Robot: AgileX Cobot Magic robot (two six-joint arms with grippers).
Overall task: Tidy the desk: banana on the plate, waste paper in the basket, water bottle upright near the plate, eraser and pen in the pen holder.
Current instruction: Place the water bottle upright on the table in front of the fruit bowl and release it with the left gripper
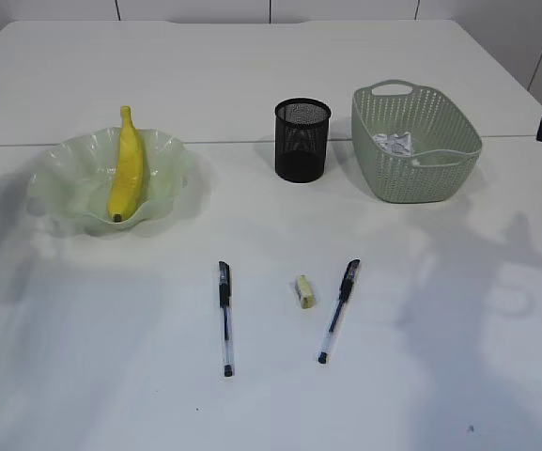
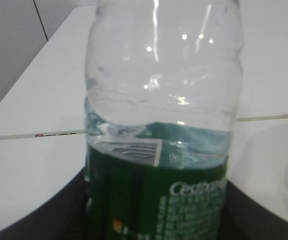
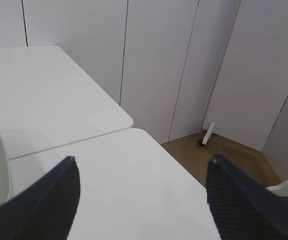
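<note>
we see the banana lying in the plate on the bench. right of the plate stands the pen holder, then the basket with the waste paper inside. nearer us than the pen holder, the eraser lies between two pens. our left jaws grasp the water bottle beside the plate's rim; our right jaws stand released.

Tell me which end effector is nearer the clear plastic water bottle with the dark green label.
Left. The left end effector has the water bottle upright between its fingers, filling its wrist view. The right end effector hangs open over bare white desk, no bottle in sight.
</note>
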